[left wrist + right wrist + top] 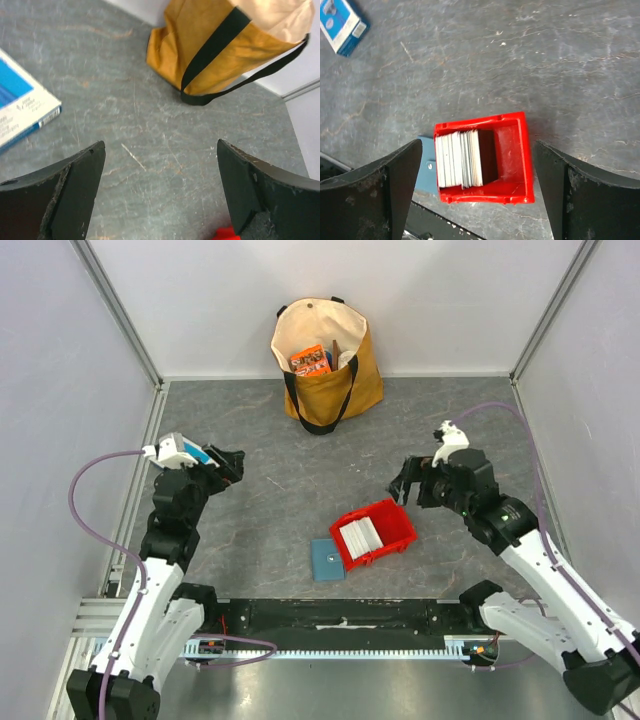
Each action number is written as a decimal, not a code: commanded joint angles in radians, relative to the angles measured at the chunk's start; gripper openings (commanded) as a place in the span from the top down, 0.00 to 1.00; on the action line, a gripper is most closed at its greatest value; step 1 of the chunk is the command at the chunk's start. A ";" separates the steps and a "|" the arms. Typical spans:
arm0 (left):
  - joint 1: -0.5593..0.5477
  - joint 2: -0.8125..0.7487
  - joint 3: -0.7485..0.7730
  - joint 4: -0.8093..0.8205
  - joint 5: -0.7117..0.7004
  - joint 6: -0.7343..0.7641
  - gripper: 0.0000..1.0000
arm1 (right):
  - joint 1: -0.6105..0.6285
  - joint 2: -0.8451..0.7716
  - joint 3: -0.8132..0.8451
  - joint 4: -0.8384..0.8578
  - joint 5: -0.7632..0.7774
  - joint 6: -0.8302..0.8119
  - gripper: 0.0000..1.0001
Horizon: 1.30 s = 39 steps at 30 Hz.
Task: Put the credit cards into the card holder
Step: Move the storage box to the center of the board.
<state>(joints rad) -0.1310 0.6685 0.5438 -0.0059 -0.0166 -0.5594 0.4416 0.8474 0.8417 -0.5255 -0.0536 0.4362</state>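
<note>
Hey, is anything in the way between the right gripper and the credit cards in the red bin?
Nothing visible. The right gripper is open and points more sideways than down, above the red bin, which has no lid, and the credit cards stand on edge inside it. Only the bin's walls surround them, so the reach probably has to come from above.

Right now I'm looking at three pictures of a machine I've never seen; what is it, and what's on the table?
Two robot arms are bolted at the near edge of a grey table. One picture looks down from above; the other two come from a camera on each wrist, so the dark shapes there are the left arm's fingers and the right arm's fingers. Both pairs are open and empty. On the table: a red plastic bin holding a stack of pale credit cards, a flat teal card holder beside it, a blue-and-white flat box, and a mustard canvas tote bag with black straps.
</note>
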 commanded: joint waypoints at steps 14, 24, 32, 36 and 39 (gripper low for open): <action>-0.013 0.069 0.010 -0.222 0.268 -0.062 0.01 | 0.439 -0.077 -0.061 -0.257 0.116 0.203 0.02; -0.223 0.089 -0.034 -0.333 0.043 -0.050 0.01 | 0.644 -0.058 -0.174 -0.193 0.176 0.400 0.02; -0.278 0.152 -0.047 -0.309 0.070 -0.053 0.01 | 0.715 0.001 -0.259 -0.035 0.218 0.571 0.02; -0.350 0.216 -0.044 -0.238 0.110 -0.047 0.01 | 0.718 0.033 -0.294 0.050 0.284 0.627 0.02; -0.363 0.269 -0.042 -0.180 0.156 -0.054 0.01 | 0.720 0.053 -0.315 0.091 0.317 0.662 0.02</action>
<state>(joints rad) -0.4725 0.8909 0.4999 -0.2955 0.0753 -0.6369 1.1549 0.8848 0.5484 -0.5518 0.1738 1.0058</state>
